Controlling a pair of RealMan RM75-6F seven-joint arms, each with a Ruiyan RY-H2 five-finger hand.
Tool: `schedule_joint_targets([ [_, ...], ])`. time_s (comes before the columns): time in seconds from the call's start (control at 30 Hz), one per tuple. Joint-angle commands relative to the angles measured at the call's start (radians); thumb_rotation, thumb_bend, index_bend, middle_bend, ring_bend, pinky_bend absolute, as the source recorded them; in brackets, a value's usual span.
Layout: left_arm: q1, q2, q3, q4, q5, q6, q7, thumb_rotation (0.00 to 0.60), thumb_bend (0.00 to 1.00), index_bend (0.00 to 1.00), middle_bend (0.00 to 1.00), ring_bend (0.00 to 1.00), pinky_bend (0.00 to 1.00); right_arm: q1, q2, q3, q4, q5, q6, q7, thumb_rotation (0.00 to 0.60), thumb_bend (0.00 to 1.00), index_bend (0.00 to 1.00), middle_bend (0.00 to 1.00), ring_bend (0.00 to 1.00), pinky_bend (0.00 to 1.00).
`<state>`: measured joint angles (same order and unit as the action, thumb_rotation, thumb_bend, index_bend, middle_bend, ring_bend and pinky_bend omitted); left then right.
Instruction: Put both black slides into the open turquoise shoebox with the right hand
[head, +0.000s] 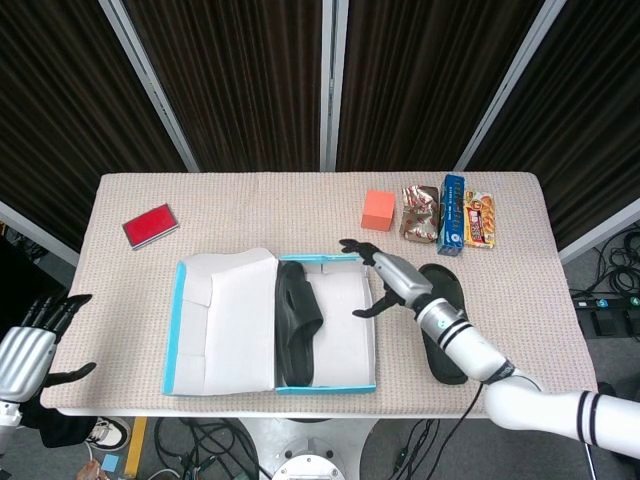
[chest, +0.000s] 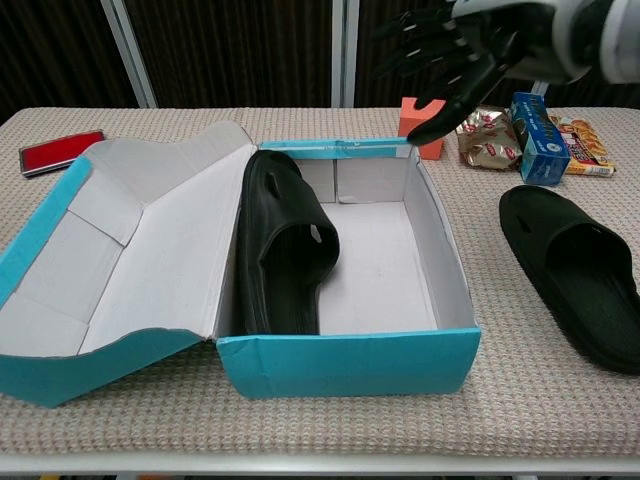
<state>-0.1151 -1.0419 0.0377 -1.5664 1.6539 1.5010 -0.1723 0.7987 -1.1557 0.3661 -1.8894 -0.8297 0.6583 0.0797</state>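
One slide (chest: 283, 245) leans on edge against the shoebox (chest: 345, 365) wall, leaving room. The empty right hand (head: 385, 277), fingers spread, hovers between box and second slide (chest: 575, 270)

Red case (head: 150, 225) far left; orange block (head: 377, 210), snack packs (head: 421, 213), blue box (head: 452, 228) far right.

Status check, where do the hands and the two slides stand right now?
Right hand open, empty, above the shoebox. Left hand open, off the table's edge. One slide in the box, second slide on the table right of it, nothing blocking.
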Motion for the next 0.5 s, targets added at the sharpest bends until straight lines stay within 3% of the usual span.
schedule_joint_targets([
  [0.03,-0.001,-0.001,0.000,-0.001,0.001,-0.001,0.001,0.600,0.00,0.11,0.15,0.01,0.08,-0.029,0.161,-0.033,-0.082,0.032,0.072,-0.107,0.600,0.00,0.05,0.13,0.05,0.21],
  [0.23,-0.004,-0.007,0.001,-0.004,-0.001,-0.008,0.004,0.600,0.00,0.11,0.15,0.01,0.08,0.047,0.276,-0.202,-0.083,0.239,0.061,-0.346,0.600,0.00,0.05,0.13,0.06,0.22],
  [0.33,-0.005,-0.007,0.002,-0.005,-0.001,-0.011,0.007,0.600,0.00,0.11,0.15,0.01,0.08,0.099,0.264,-0.286,-0.066,0.335,0.088,-0.461,0.600,0.00,0.05,0.13,0.06,0.22],
  [0.5,-0.006,-0.003,0.008,-0.012,0.002,-0.019,0.008,0.600,0.00,0.11,0.15,0.01,0.08,0.157,0.203,-0.370,-0.038,0.436,0.130,-0.580,0.600,0.01,0.05,0.12,0.06,0.22],
])
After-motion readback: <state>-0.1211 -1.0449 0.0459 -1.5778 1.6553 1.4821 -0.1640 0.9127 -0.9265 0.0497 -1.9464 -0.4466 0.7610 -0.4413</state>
